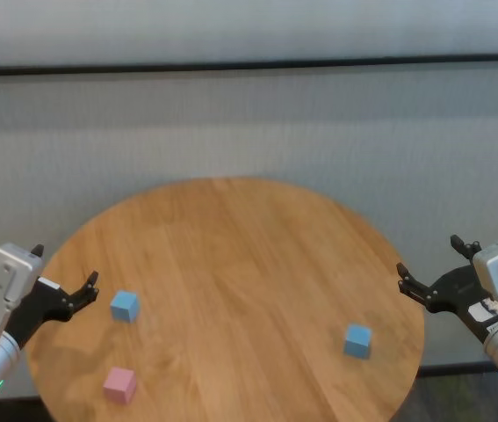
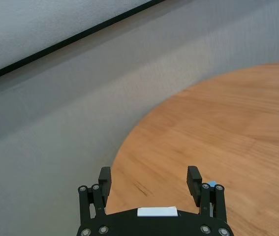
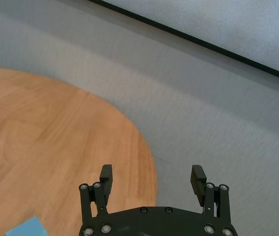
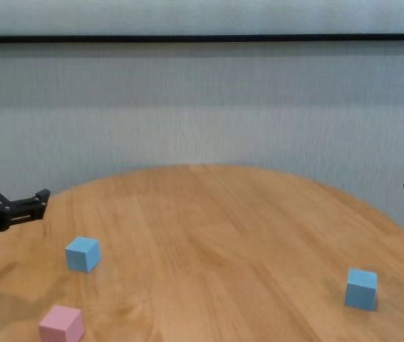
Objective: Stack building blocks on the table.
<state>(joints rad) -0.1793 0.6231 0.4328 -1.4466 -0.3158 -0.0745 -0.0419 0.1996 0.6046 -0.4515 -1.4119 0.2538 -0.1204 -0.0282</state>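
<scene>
The three building blocks lie scattered and well apart on the table (image 1: 231, 255), none resting on another, so by my reading the stacking has not begun; the spread looks like a starting layout that gives each arm a cube within easy reach. One light blue block (image 1: 125, 306) sits near the table's left edge; the pink block (image 1: 119, 384) lies closer to the near-left edge, just nearer the robot than that blue one; the second blue block (image 1: 358, 340) stands alone toward the near-right edge, well apart from the other two.

The left gripper (image 1: 66, 281) hovers over the left rim of the table, close beside the first blue block but not touching it; its forearm reaches in from the near-left, fingers pointing away from the robot toward the far-left rim. Its jaws are spread wide and hold nothing. The right gripper (image 1: 429, 268) hangs just outside the right edge, above the floor rather than the wood, its forearm angled in from the near-right; its jaws too stand fully apart and empty. Both arms mirror each other in what seems a ready pose, neither committed to a block yet
</scene>
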